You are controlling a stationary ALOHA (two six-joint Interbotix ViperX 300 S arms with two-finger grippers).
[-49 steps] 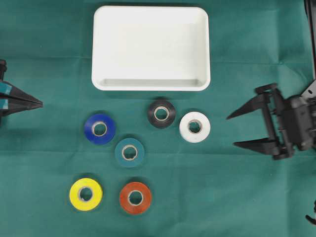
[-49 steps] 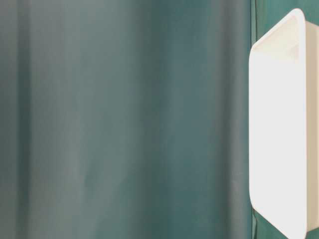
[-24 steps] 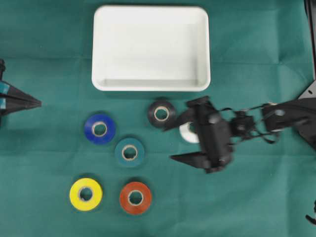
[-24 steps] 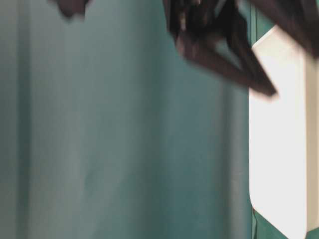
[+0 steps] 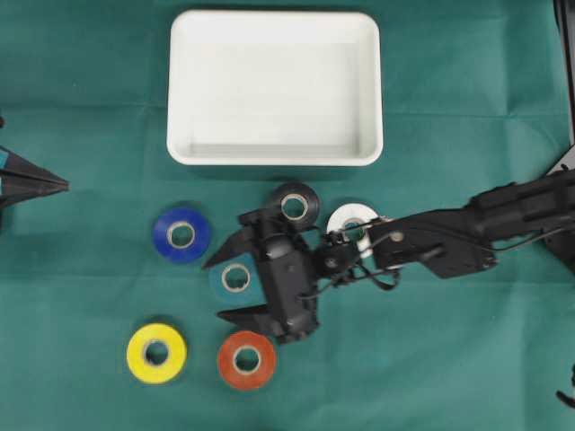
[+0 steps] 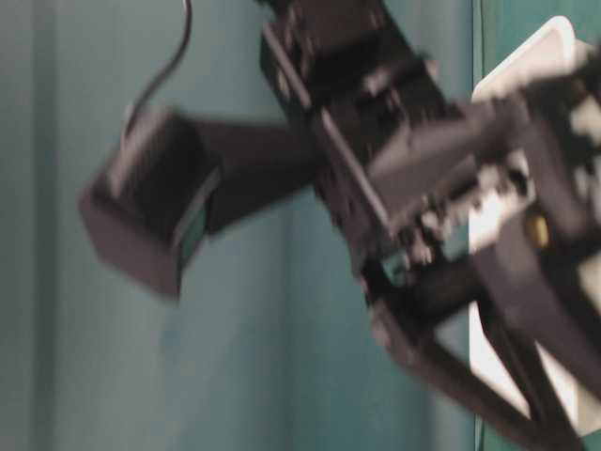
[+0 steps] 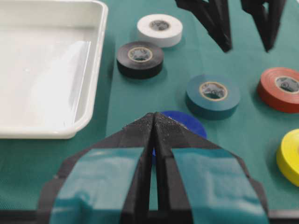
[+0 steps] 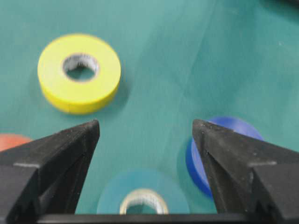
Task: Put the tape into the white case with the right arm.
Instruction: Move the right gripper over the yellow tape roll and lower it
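Observation:
The white case (image 5: 274,85) stands at the back, with nothing in it, and shows again in the left wrist view (image 7: 46,70). Several tape rolls lie in front of it: blue (image 5: 181,234), teal (image 5: 235,277), black (image 5: 294,206), white (image 5: 353,223), yellow (image 5: 155,352) and red (image 5: 246,359). My right gripper (image 5: 216,291) hangs open above the teal roll (image 8: 140,182), one finger on each side, holding nothing. The arm partly covers the white roll. My left gripper (image 7: 154,123) is shut and empty at the left edge (image 5: 45,184).
Green cloth covers the whole table. The right wrist view has the yellow roll (image 8: 78,72) ahead and the blue roll (image 8: 233,128) behind the right finger. The blurred right arm (image 6: 376,188) fills the table-level view.
The right arm has swept left from the right edge, across the white roll, to above the teal roll, jaws staying equally wide. The left gripper has hardly moved.

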